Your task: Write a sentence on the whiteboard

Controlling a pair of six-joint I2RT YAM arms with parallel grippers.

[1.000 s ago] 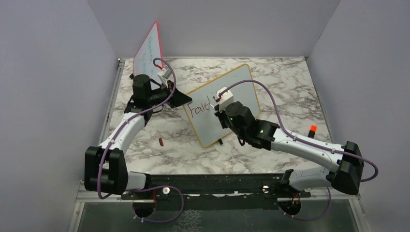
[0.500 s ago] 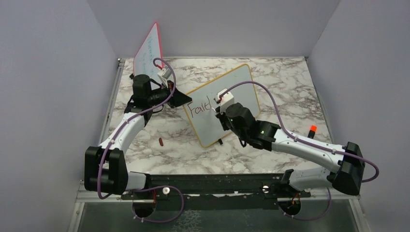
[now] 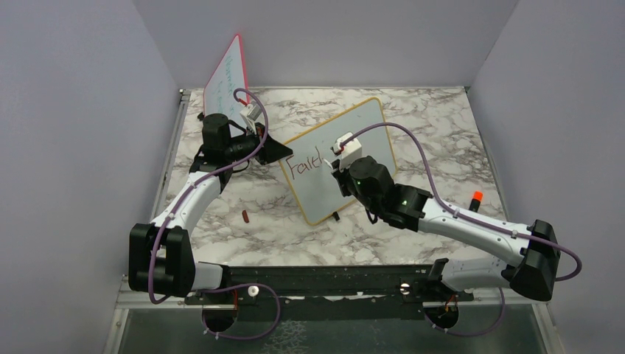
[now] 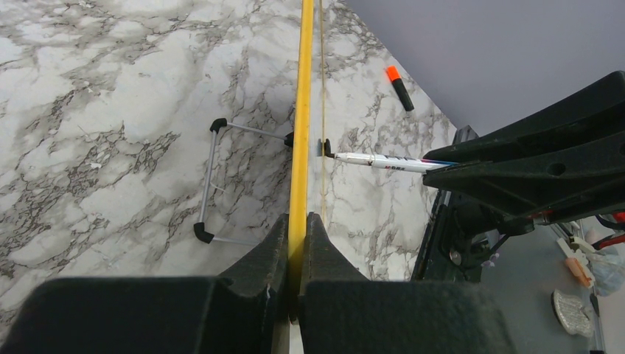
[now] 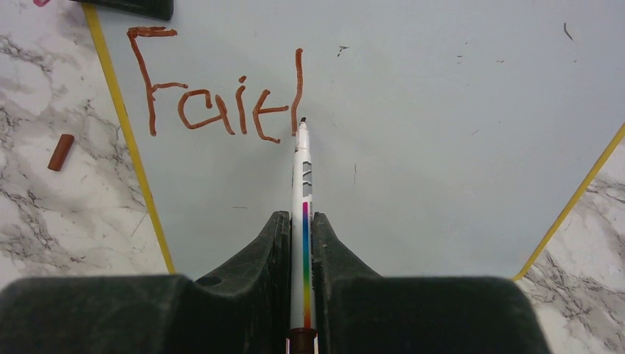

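Whiteboard [image 3: 324, 198] stands propped at a slant in the middle of the worktop [image 3: 435, 125], its yellow frame edge pinched in the closed left tool [image 4: 298, 221]. The right tool [image 5: 303, 217] is clamped on the marker [image 5: 303, 173], whose tip sits at the foot of a tall stroke after "Fait" in the sentence [image 5: 214, 103]. To do this well, I judge: brace the frame firmly, press lightly, arch the "h" from that stem, and leave room for the following words.
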